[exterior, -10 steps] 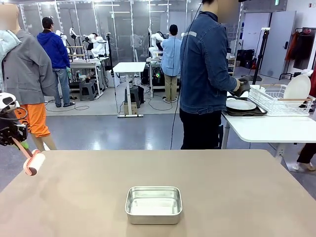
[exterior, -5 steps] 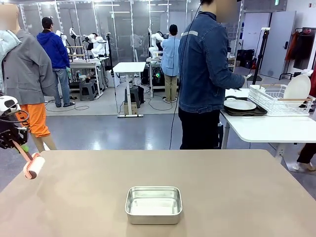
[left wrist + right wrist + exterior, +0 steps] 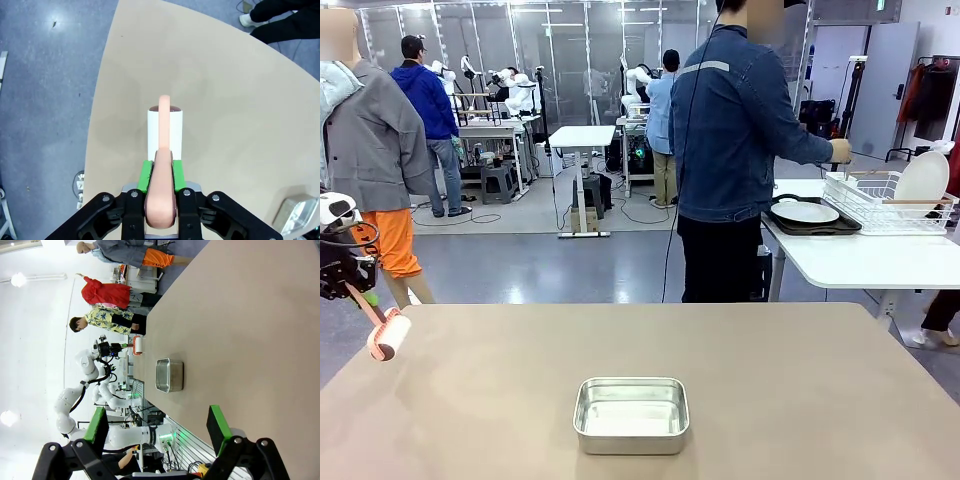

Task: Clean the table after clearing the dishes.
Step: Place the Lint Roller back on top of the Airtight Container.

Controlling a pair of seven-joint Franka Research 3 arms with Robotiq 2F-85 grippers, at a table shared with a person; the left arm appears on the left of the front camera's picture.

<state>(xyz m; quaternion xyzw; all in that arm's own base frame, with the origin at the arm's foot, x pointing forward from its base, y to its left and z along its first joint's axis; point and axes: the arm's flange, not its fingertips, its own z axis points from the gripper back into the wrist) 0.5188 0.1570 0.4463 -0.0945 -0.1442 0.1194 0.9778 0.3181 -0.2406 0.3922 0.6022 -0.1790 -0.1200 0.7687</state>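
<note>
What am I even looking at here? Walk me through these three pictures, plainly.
It is a two-armed robot at a tan table. The front picture looks across the table from between the arms. The other two come from cameras on each wrist.

The left tool is shut on a lint roller, pink-handled with a white roll, held above the table's edge. The right tool is open and empty, above the table.

A steel pan sits on the table. Beyond it, a person stands at a white side table, where a plate lies on a dark tray.
</note>
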